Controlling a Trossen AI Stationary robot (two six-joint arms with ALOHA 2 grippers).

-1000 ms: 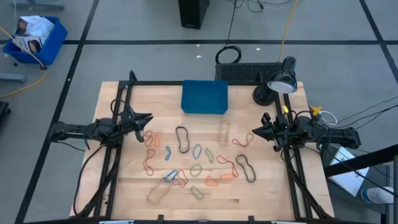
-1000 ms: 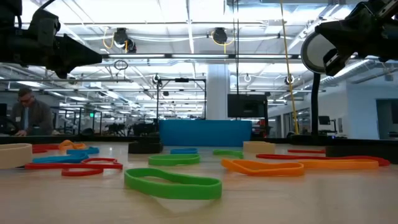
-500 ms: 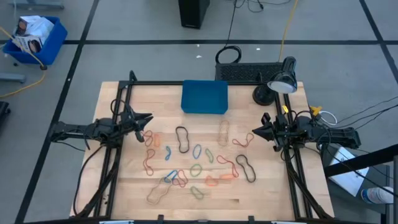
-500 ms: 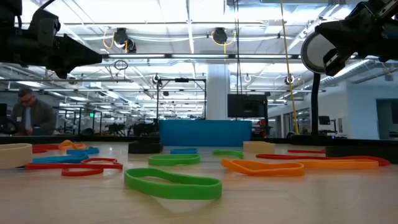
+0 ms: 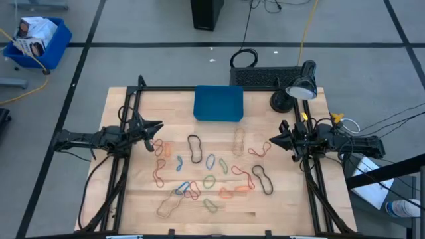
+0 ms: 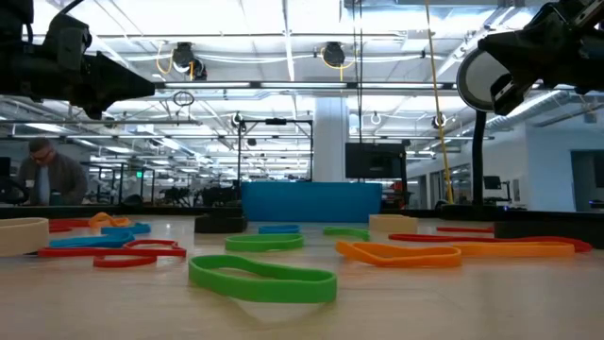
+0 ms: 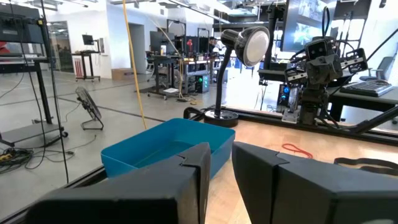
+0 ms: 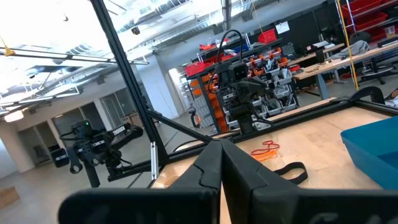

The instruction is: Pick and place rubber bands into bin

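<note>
On the wooden table (image 5: 139,199), the bin (image 5: 218,103) sat at the middle of the far edge, a shallow blue tray with nothing showing inside it. The rubber bands (image 5: 210,181) lay scattered flat on the wood on the near side of the bin, none of them in it: a black loop (image 5: 194,148) close to the bin, a tan one (image 5: 238,139) just to the right of that, and red, orange, green and blue loops spread further toward the front edge, with a second black loop (image 5: 263,179) off to the bin's near right. The left gripper (image 5: 157,125) hovered above the table well to the left of the bin, its fingers (image 7: 186,180) parted by a narrow gap and holding nothing. The right gripper (image 5: 271,139) hovered well to the right of the bin, its fingers (image 8: 208,171) pressed together with nothing between them. A black desk lamp (image 5: 297,88) stood to the right of the bin at the table's far corner. In the low view, a green band (image 6: 261,277) lay nearest the camera with the bin (image 6: 311,200) behind it, and a person (image 6: 44,176) sat in the room beyond, far to the left of the bin.
</note>
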